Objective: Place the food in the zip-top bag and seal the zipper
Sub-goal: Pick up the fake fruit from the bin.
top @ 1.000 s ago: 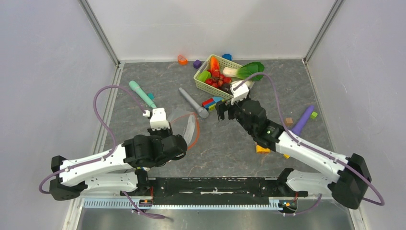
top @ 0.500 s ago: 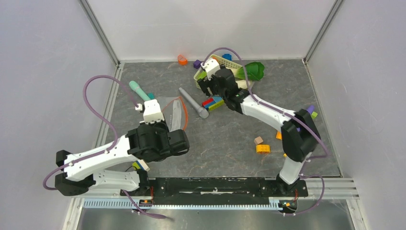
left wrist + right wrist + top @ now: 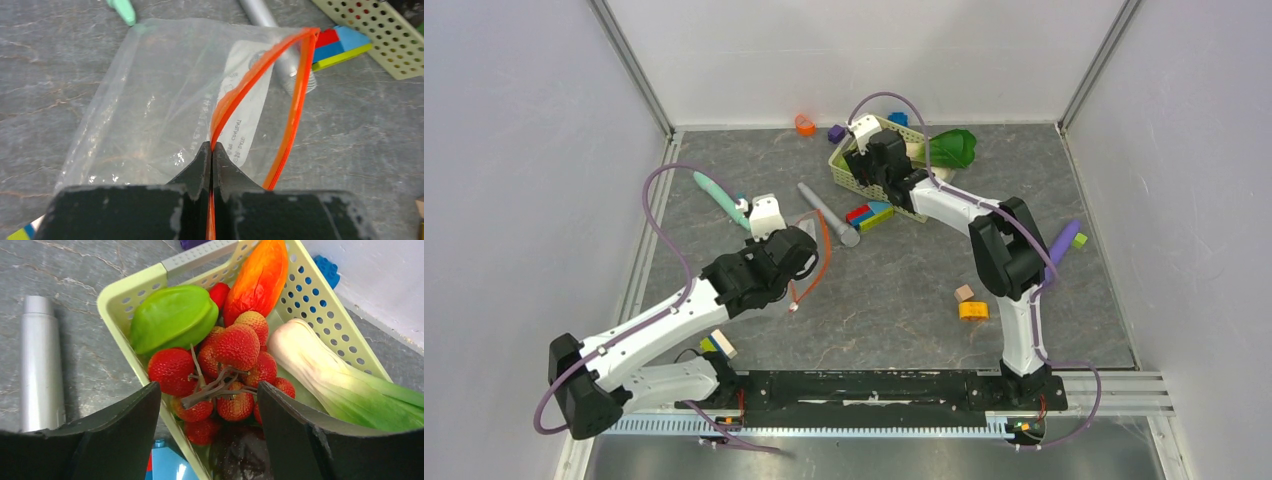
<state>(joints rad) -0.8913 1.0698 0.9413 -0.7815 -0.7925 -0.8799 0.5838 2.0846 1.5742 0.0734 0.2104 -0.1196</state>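
While your L hand pinches the zipper of the zip-top bag, which is held up off the surface w/ mouth open toward 1 o'clock, your R hand is spread wide over the basket: red berries just under it, bok choy at 3 o'clock.

Top external: high at near side, overlooked whole desk; left wrist: close over zip-top bag; right wrist: close over basket; both caught grey tool.
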